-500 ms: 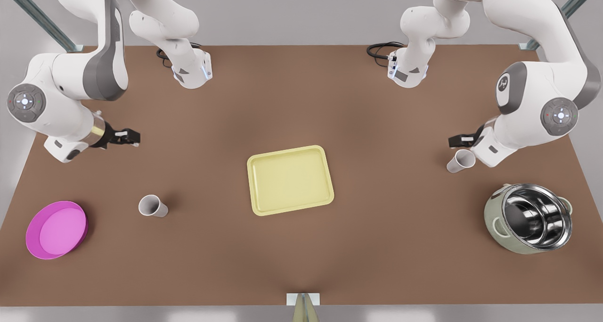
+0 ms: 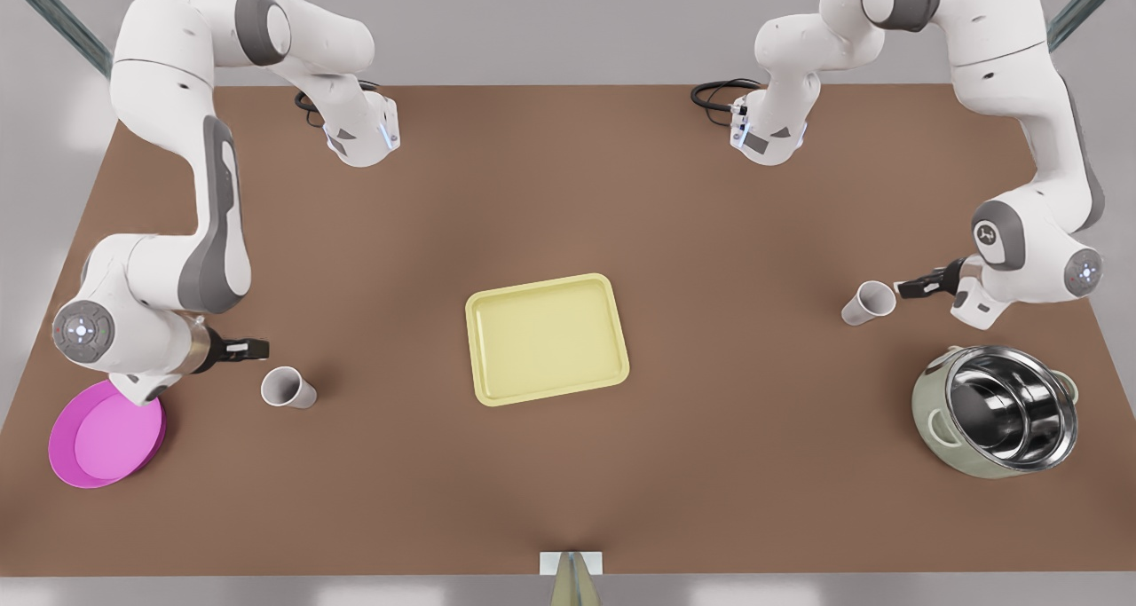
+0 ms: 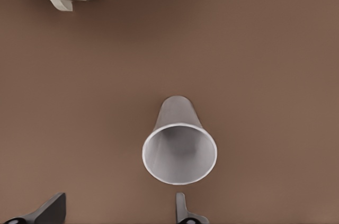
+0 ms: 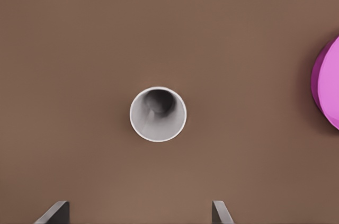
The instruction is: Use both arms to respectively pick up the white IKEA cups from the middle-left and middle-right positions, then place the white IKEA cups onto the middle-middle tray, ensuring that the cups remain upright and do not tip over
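Two white cups stand upright on the brown counter (image 2: 568, 482), either side of the empty yellow tray (image 2: 547, 339) at its middle. Left pincer (image 2: 903, 288), spread, hovers beside the cup (image 2: 868, 303) near the steel pot (image 2: 998, 411); right pincer (image 2: 257, 350), spread, beside the cup (image 2: 287, 388) near the pink plate (image 2: 106, 432).

Left gripper (image 2: 901, 288) is hanging low at the front view's 3 o'clock, fingers (image 3: 183, 211) spread wide, pointing toward 9 o'clock. Right gripper (image 2: 259, 349) is hanging low at the front view's 8 o'clock, fingers (image 4: 221, 212) also spread wide, pointing toward 3 o'clock. Both arms are reaching out from their 12 o'clock bases, elbows bent, wrists turned inward.
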Robot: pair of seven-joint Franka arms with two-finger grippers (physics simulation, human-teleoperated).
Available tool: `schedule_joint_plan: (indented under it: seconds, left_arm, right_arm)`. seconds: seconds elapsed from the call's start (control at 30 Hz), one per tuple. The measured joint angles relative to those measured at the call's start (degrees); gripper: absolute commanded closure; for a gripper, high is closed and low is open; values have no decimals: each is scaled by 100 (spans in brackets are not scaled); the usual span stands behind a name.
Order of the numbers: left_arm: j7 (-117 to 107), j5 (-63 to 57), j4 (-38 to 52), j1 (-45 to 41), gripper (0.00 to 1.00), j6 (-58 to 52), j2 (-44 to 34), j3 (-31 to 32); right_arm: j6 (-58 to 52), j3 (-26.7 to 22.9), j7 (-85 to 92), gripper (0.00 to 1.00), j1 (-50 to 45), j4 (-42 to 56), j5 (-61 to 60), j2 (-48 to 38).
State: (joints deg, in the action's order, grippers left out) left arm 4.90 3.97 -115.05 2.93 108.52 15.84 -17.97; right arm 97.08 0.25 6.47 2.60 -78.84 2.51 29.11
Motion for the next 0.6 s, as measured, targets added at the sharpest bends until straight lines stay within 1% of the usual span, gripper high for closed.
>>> schedule_joint_plan:
  seconds: [0.1,0.17,0.23,0.37,0.4,0.43,0.47,0.53,0.6]
  left_arm:
    - [257,39,-476,-37,0,817,5,21]
    - [405,55,-587,-30,0,1224,22,23]
    - [536,64,-701,-19,0,1513,103,23]
    - [758,87,-871,-4,0,1863,310,23]
    - [806,128,-880,-6,10,1916,344,23]
    - [849,160,-885,-10,30,1961,362,23]
    - [892,256,-905,-2,38,1996,370,61]
    - [965,408,-952,-6,59,2045,371,130]
    - [1003,461,-964,0,67,2023,355,173]
  right_arm:
    - [456,4,27,0,86,-25,-94,396]
    - [747,10,42,0,135,-47,-131,572]
    - [1004,16,56,0,180,-94,-152,683]
    - [1658,18,80,0,226,-535,-190,732]
    - [1794,19,85,0,232,-573,-199,757]
    - [1911,19,90,0,248,-604,-205,775]
    - [2010,19,94,0,267,-654,-211,790]
    - [2164,21,102,0,289,-717,-219,821]
    - [2275,32,110,0,360,-738,-233,895]
